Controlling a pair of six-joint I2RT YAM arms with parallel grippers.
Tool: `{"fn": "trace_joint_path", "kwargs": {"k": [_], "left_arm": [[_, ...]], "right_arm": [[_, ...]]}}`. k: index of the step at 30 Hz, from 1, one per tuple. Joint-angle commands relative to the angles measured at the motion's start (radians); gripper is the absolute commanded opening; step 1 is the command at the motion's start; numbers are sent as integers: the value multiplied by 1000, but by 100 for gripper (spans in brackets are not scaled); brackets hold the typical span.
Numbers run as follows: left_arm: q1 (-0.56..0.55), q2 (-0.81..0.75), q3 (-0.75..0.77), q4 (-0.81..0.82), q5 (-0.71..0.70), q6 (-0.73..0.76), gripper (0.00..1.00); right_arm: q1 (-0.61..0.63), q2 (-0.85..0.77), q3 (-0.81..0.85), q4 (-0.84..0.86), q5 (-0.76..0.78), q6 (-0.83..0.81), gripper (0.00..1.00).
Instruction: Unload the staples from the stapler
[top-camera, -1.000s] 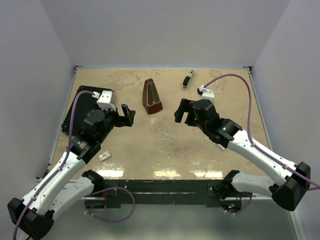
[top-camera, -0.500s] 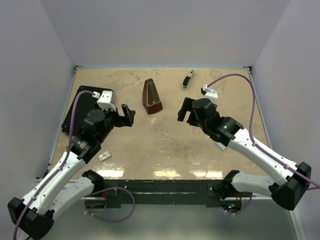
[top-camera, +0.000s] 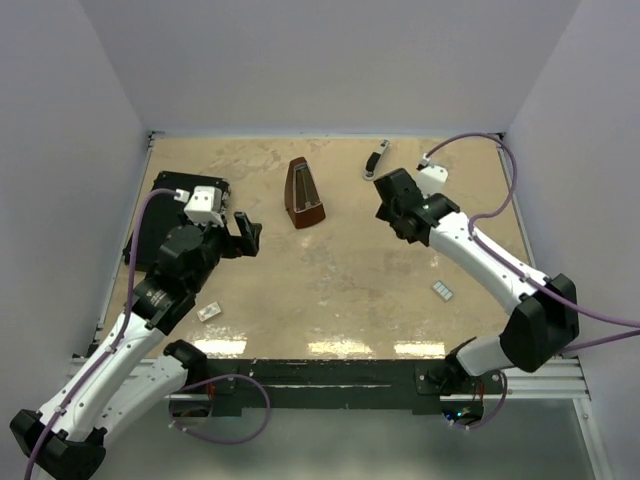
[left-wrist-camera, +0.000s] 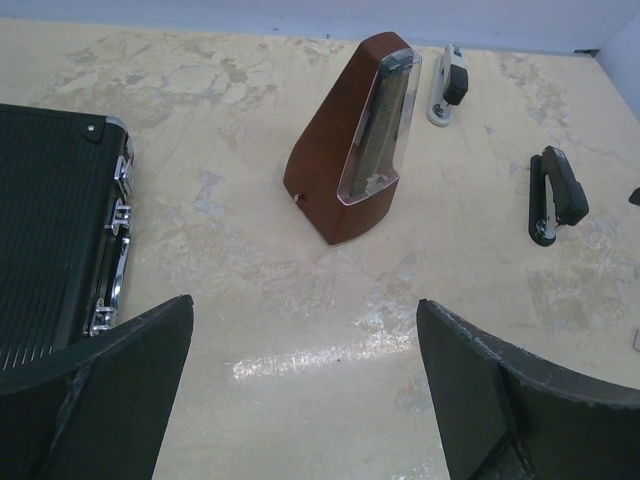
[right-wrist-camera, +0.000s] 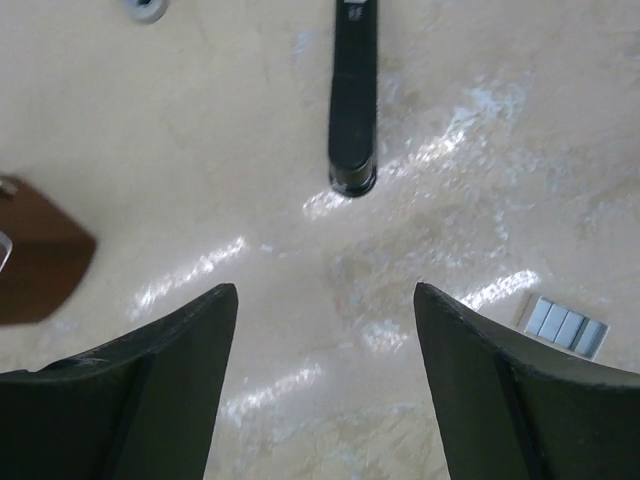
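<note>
The slim black stapler (right-wrist-camera: 353, 100) lies on the table just beyond my open right fingers. It also shows in the left wrist view (left-wrist-camera: 556, 195), right of the metronome. It does not show in the top view, where my right arm covers that spot. My right gripper (top-camera: 392, 205) (right-wrist-camera: 325, 290) is open and empty, hanging above the table short of the stapler's near end. A strip of staples (right-wrist-camera: 565, 325) lies on the table to its right (top-camera: 443, 291). Another strip (top-camera: 208, 312) lies near the left arm. My left gripper (top-camera: 250, 232) (left-wrist-camera: 305, 300) is open and empty, facing the metronome.
The brown metronome (top-camera: 304, 193) (left-wrist-camera: 355, 150) (right-wrist-camera: 35, 260) stands at the back middle. A small silver-and-black tool (top-camera: 374, 161) (left-wrist-camera: 448, 85) lies behind it to the right. A flat black case (top-camera: 158, 215) (left-wrist-camera: 50, 220) lies at the left edge.
My right arm has swung toward the back right and its gripper now points down at the table, uncovering the right staple strip. My left gripper has shifted slightly left.
</note>
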Motion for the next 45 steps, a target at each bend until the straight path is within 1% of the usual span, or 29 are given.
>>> {"fn": "trace_joint_path", "kwargs": {"k": [1, 4, 5, 8, 10, 14, 17, 22, 23, 28, 29, 31, 32, 34, 35, 37, 38, 39, 40, 41, 45], "left_arm": [[-1, -11, 10, 18, -6, 29, 97], [-3, -19, 11, 9, 5, 25, 97], [-3, -25, 10, 12, 7, 25, 97], [-3, -34, 5, 21, 10, 31, 97], [-3, -33, 5, 26, 10, 36, 97], [-3, -21, 5, 30, 11, 48, 96], [-3, -21, 11, 21, -15, 49, 95], [-3, -28, 5, 27, -26, 54, 95], [-3, -25, 5, 29, -26, 54, 95], [-3, -22, 5, 27, -23, 59, 95], [-3, -22, 5, 27, -24, 59, 95], [-3, -25, 5, 29, -24, 59, 95], [-3, -25, 5, 29, -24, 59, 95], [-3, -28, 4, 30, -24, 59, 95], [-3, -28, 4, 29, -23, 59, 95], [-3, -33, 2, 32, -18, 59, 94], [-3, -36, -1, 35, -16, 59, 94], [-3, -37, -4, 36, -7, 60, 93], [-3, -37, -6, 38, -4, 60, 93], [-3, -39, -6, 41, -1, 56, 93], [-3, -36, -7, 35, 40, 28, 90]], "right_arm": [[-95, 72, 60, 20, 30, -15, 75], [-128, 164, 106, 24, 10, -55, 76], [-138, 212, 135, 20, 5, -72, 78], [-167, 282, 186, 29, -18, -104, 80], [-186, 346, 213, 27, -28, -107, 80], [-226, 434, 278, 35, -47, -113, 77], [-243, 510, 319, 11, -48, -112, 75], [-252, 572, 335, 13, -56, -127, 71], [-254, 579, 332, 15, -58, -130, 67], [-264, 573, 290, 47, -62, -138, 57], [-264, 560, 283, 62, -65, -143, 51], [-263, 549, 261, 75, -70, -152, 45], [-264, 543, 255, 88, -74, -164, 38], [-264, 523, 230, 108, -78, -176, 33], [-263, 517, 223, 113, -79, -189, 28], [-264, 494, 200, 121, -84, -199, 23], [-264, 483, 189, 130, -100, -213, 16], [-263, 472, 180, 135, -110, -222, 13], [-261, 442, 155, 150, -119, -236, 3], [-261, 422, 141, 161, -137, -268, 0], [-246, 301, 59, 216, -242, -353, 0]]}}
